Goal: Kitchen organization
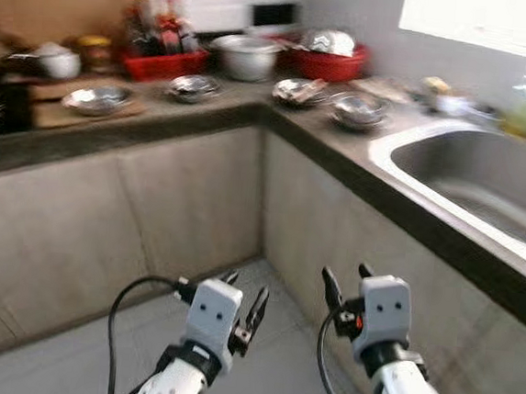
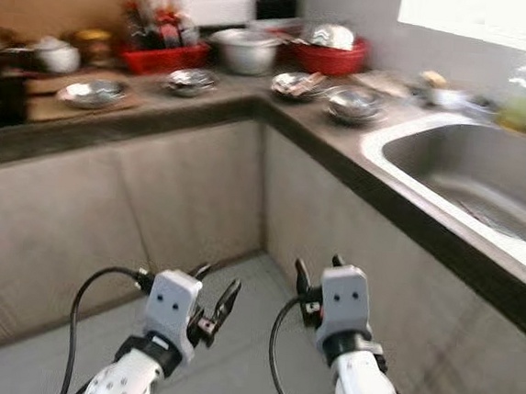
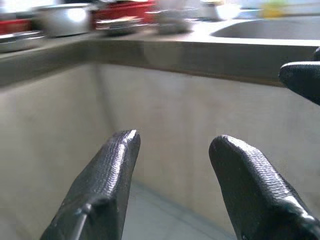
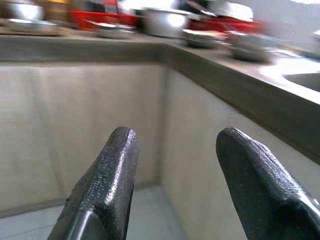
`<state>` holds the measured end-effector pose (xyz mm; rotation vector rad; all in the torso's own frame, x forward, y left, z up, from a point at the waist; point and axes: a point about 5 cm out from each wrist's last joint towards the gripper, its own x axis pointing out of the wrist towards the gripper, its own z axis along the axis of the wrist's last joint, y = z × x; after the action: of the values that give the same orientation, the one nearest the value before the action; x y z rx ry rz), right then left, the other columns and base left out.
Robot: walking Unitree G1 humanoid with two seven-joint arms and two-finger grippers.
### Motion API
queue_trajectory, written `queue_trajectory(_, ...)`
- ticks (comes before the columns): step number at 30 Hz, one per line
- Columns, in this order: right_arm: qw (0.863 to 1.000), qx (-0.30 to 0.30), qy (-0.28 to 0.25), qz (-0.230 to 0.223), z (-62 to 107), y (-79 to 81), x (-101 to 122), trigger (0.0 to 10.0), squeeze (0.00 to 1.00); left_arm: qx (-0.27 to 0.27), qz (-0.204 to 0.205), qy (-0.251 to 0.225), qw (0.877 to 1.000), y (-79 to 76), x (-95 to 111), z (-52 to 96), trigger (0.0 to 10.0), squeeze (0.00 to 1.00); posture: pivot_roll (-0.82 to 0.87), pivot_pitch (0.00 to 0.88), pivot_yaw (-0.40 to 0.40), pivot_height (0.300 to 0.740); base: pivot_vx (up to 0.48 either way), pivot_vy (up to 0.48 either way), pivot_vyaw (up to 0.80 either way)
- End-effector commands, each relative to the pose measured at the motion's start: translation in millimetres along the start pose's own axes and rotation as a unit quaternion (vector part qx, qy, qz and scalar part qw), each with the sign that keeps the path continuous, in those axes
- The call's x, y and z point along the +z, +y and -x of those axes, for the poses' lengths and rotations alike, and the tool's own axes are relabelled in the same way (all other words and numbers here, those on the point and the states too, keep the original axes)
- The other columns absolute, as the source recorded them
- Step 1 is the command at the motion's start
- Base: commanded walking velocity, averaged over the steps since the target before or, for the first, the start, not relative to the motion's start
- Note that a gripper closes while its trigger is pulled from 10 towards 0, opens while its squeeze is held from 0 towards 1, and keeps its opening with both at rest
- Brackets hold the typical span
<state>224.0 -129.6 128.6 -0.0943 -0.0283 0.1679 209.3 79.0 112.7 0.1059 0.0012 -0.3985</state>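
The worktop is L-shaped, its two runs meeting at an inner corner. A steel sink is set into the right-hand run, near its front edge. Along the back edge at the corner stand a red tray of bottles, a steel pot and a red basin holding a steel item. In front of these, nearer the front edge, lie several steel bowls: one on a wooden board on the left run, one just before the red tray, and two at the start of the right run beside the sink. A white pot stands towards the far left end.

Both grippers are held before the cabinet fronts, above the floor tiles and at about the height of the worktop. The left gripper has its fingers parted, with nothing between them. The right gripper likewise has its fingers spread apart and empty. Views are slightly blurred.
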Motion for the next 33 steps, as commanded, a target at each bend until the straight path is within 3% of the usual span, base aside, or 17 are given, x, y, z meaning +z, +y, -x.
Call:
queue_trajectory(1,1.0,0.01,-0.009,-0.005,-2.1,5.8,4.1,10.0,0.0,0.011,-0.008,0.005,1.0,6.3,-1.3,1.4,10.0,0.0,0.03,0.0,-0.03,0.74,0.337,0.0,0.8)
queue_trajectory(20,1.0,0.007,-0.01,-0.008,-3.7,5.7,3.4,10.0,0.0,0.011,-0.007,0.005,1.0,6.8,-1.3,0.8,10.0,0.0,0.03,0.0,-0.031,0.74,0.33,0.0,0.8)
queue_trajectory(33,1.0,0.004,-0.01,-0.018,-5.1,4.9,3.9,10.0,0.0,0.011,-0.006,0.004,1.0,7.1,-1.1,0.6,10.0,0.0,0.03,0.0,-0.031,0.74,0.329,0.0,0.0)
